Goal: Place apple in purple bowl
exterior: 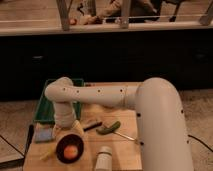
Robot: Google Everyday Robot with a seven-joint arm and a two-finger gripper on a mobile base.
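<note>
A dark purple bowl (61, 145) stands near the front left of the wooden table. A round orange-red apple (71, 151) lies inside it. My gripper (73, 131) hangs from the white arm just above the bowl's far rim, close over the apple. From here I cannot tell whether it touches the apple.
A green tray (46, 109) stands at the back left of the table (120, 150). A blue sponge (43, 135) and a yellow item (47, 152) lie left of the bowl. A green cucumber-like item (108, 127), a black item (91, 125) and a white cylinder (103, 159) are to its right.
</note>
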